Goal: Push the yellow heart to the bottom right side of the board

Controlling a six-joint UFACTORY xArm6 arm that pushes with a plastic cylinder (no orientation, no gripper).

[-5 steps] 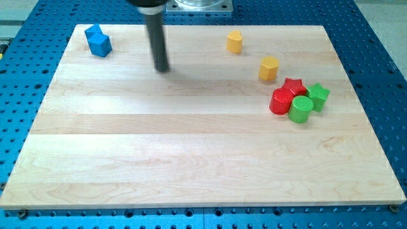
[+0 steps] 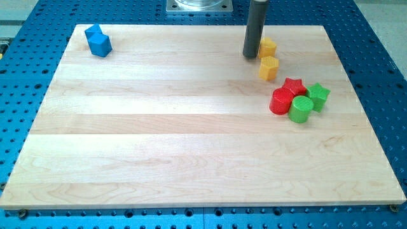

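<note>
The yellow heart, partly hidden behind the dark rod so its outline is hard to read, sits near the top right of the pale wooden board, touching a second yellow block just below it. My tip rests against the heart's left side, holding nothing. Below, red and green cylinders, a red star and green star huddle together; two blue blocks occupy the top left corner.
</note>
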